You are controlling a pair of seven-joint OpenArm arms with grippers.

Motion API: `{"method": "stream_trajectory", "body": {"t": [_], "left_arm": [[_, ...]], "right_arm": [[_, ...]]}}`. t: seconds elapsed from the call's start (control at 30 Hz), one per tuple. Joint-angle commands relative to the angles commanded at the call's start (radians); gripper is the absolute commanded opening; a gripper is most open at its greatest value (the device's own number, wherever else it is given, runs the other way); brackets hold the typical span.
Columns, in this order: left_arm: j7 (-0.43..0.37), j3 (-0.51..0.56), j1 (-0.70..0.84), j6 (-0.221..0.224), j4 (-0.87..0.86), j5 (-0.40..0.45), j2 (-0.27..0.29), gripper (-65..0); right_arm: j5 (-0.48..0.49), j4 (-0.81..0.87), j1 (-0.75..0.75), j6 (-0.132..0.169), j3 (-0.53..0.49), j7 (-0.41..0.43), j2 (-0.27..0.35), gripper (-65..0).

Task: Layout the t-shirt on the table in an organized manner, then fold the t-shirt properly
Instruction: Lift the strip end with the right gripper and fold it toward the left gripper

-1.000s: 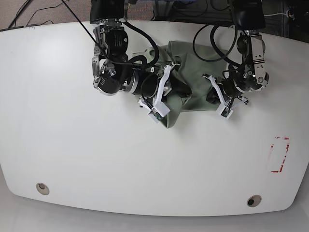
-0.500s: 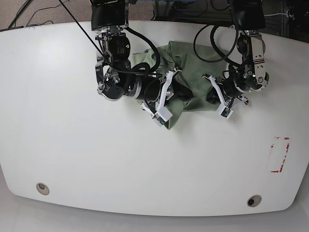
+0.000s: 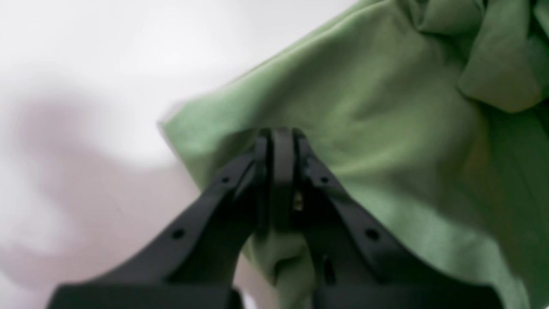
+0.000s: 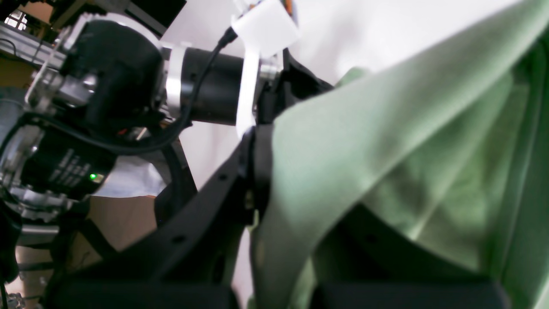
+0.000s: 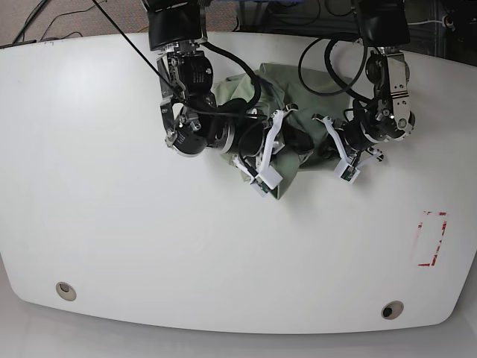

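**Spotter:** Start with whatever sits closest to your lenses. What are the claws doing?

**Operator:** On my left wrist view, the left gripper [image 3: 281,141] has its two black fingers [image 3: 240,180] pressed together with no gap between the tips, and a fold of the t-shirt [image 3: 386,128] is pinched right at them. The cloth edge beside the tips lies against the table [image 3: 85,64]. So I read that claw as clamped on the shirt.

**Spotter:** And the other one?

**Operator:** On my right wrist view, the right gripper [image 4: 257,141] has green cloth draped over it, covering the tip of one finger. I see the lower part of that finger and the left black finger [image 4: 206,189], with the shirt's edge running down along the left one. The fabric hangs taut from the tip, so it looks held, but I cannot tell how far the fingers stand apart.

**Spotter:** Farther out, where is the shirt overall?

**Operator:** From the base view, the t-shirt [image 5: 287,93] is a crumpled heap at the table's [image 5: 112,224] far middle, near the rear edge, bunched between my two arms. The right gripper [image 5: 257,160] sits at the heap's near-left corner, the left gripper [image 5: 328,145] at its right side. The red tape outline [image 5: 431,239] lies well apart from the shirt, toward the table's near right, and the two grommet holes [image 5: 65,289] sit along the near edge.
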Motion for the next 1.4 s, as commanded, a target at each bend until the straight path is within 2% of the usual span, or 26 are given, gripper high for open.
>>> {"method": "stream_trajectory", "body": {"t": [0.27, 0.5, 0.63, 0.93, 1.0, 1.4], "left_arm": [[0.0, 0.0, 0.0, 0.0, 0.0, 0.0, 0.0, -65.0], [0.0, 0.0, -0.003, 0.0, 0.0, 0.0, 0.0, -65.0], [0.0, -0.002, -0.005, 0.0, 0.0, 0.0, 0.0, -65.0], [0.002, -0.002, -0.003, 0.0, 0.041, 0.0, -0.002, -65.0], [0.003, -0.002, -0.005, 0.0, 0.049, 0.0, -0.002, -65.0], [0.006, -0.002, -0.009, 0.0, 0.091, 0.002, -0.006, -65.0]], "right_arm": [[0.0, 0.0, 0.0, -0.002, -0.061, 0.04, 0.0, -65.0], [0.0, 0.0, 0.0, -0.002, -0.066, 0.048, 0.0, -63.3], [0.0, 0.0, 0.02, -0.002, -0.066, 0.048, 0.0, -49.9], [0.0, -0.002, 0.037, -0.002, -0.081, 0.048, 0.0, -5.5], [0.0, 0.0, 0.051, -0.002, -0.112, 0.048, 0.0, -1.3], [0.0, 0.006, 0.077, -0.002, -0.219, 0.04, 0.008, -0.8]]}}
